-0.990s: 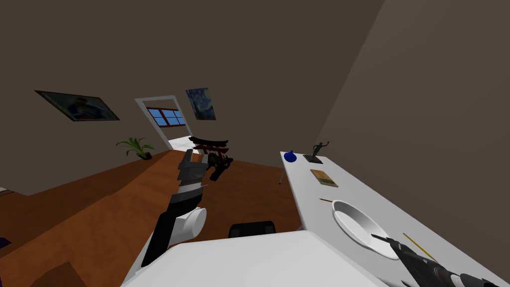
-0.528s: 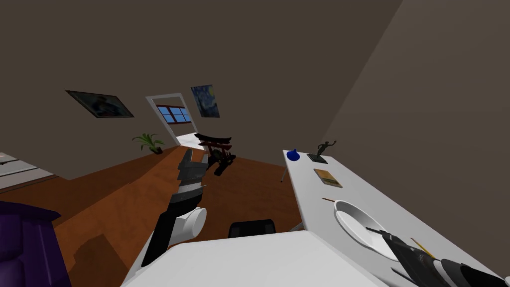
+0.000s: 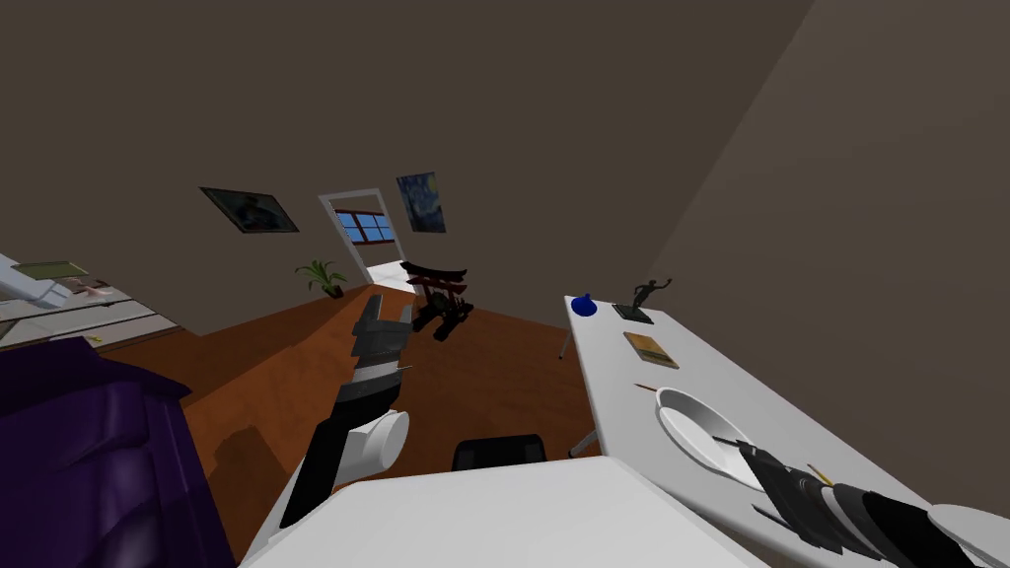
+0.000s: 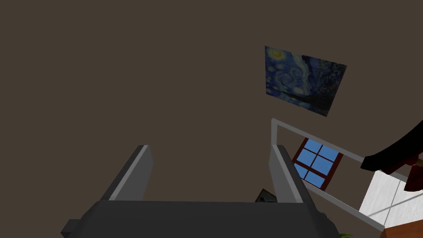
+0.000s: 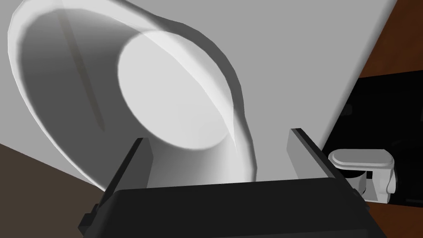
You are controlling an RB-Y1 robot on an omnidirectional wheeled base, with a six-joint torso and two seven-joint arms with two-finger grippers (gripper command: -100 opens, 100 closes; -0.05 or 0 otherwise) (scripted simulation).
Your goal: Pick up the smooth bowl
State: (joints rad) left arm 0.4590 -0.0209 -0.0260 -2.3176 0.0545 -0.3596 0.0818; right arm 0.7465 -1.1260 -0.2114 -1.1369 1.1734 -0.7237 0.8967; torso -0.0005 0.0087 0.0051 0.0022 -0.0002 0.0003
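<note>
Table [image 3: 616,394], right hand [image 5: 219,144] farther over bowl [image 3: 690,429]

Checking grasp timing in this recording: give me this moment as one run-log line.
phase: pre-grasp | right tool: open, at rim of white bowl | bowl: on white table, not lifted | left tool: open, away from table

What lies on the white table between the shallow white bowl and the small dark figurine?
Head view: a flat tan book, and a thin brown stick near the shallow white bowl.
</note>
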